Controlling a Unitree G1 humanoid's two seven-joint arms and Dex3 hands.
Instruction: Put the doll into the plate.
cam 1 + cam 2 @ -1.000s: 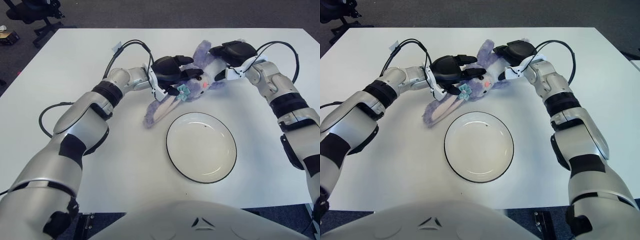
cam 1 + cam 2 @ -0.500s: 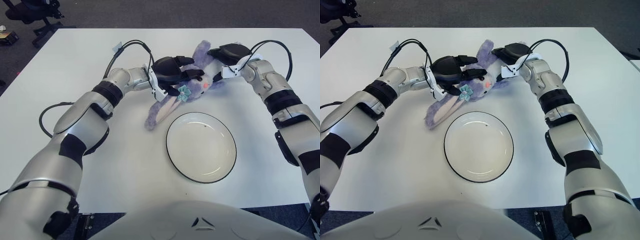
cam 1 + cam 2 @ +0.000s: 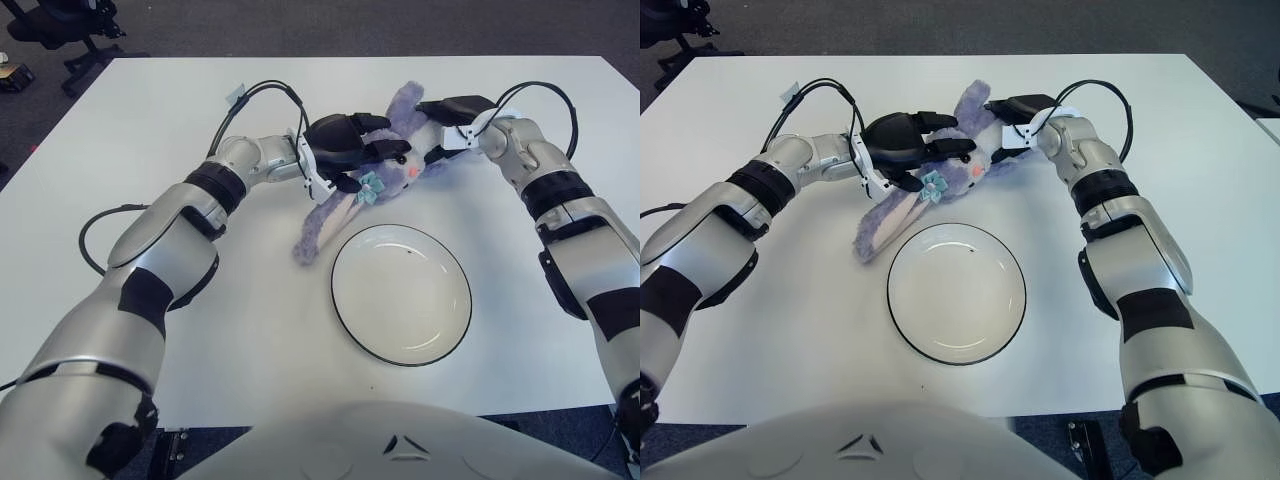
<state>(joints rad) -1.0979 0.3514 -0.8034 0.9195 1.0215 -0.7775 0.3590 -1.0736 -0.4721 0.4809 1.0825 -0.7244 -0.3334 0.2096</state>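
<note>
Behind the empty plate [image 3: 402, 294], both hands' fingers [image 3: 372, 148] open at the purple doll [image 3: 385, 160].

You get bright, even light from overhead; the table [image 3: 150, 330] shows no glare. Soft shadows sit just below the left hand [image 3: 345, 150] and around the plate [image 3: 345, 300]. Focus is sharp.

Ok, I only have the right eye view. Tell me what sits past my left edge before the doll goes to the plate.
Observer: With the left hand open over the doll and the right hand at its back, the left arm's black cable loops out over the table beside the elbow. Your view cuts that loop off.
Operator: Report the floor on that side.
Observer: A small boxlike object lies on the floor off the table's far left corner.
</note>
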